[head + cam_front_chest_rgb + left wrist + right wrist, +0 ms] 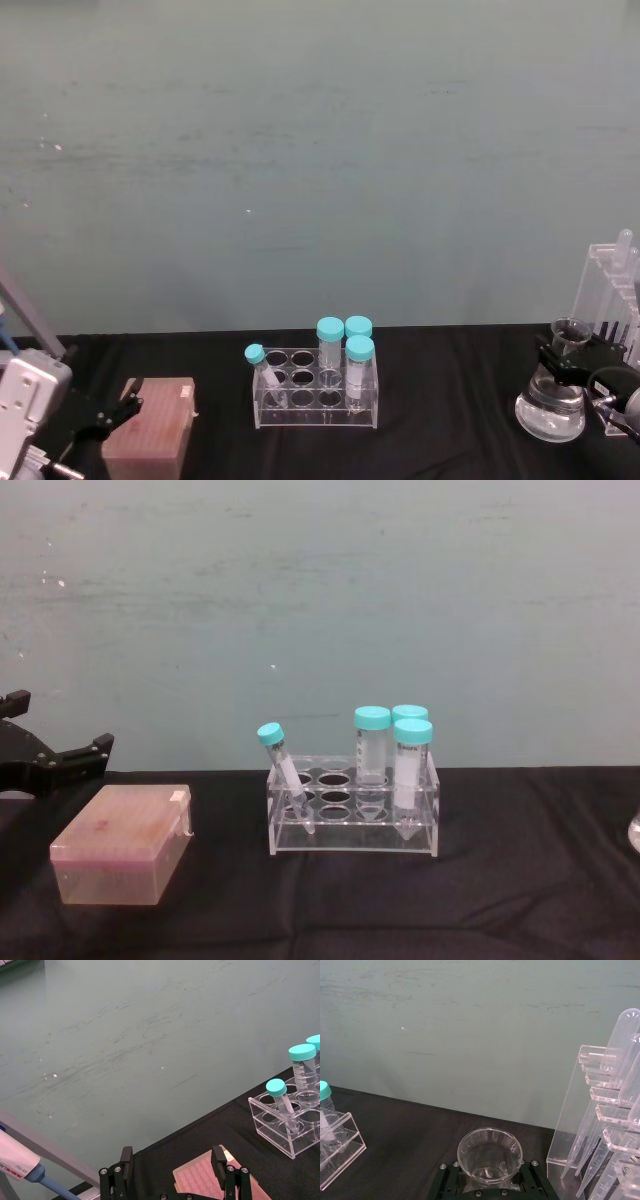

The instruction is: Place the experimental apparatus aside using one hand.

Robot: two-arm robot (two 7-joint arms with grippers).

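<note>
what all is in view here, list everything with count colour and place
conical flask: 1, clear glass, right end of the black table, its neck between the right tool's fingers
pipette rack: 1, clear acrylic holding long clear pipettes, right edge, just behind and beside the flask
tube rack: 1, clear acrylic, centre of the table
capped tubes: 4, clear with teal caps; three upright at the rack's right end, one leaning at its left end
tip box: 1, pinkish, left side of the table
table cover: 1, black, under everything
pipettor: 1, white and blue, beside the left arm
left tool: 1, black, open, above the tip box
right tool: 1, black, at the flask neck
</note>
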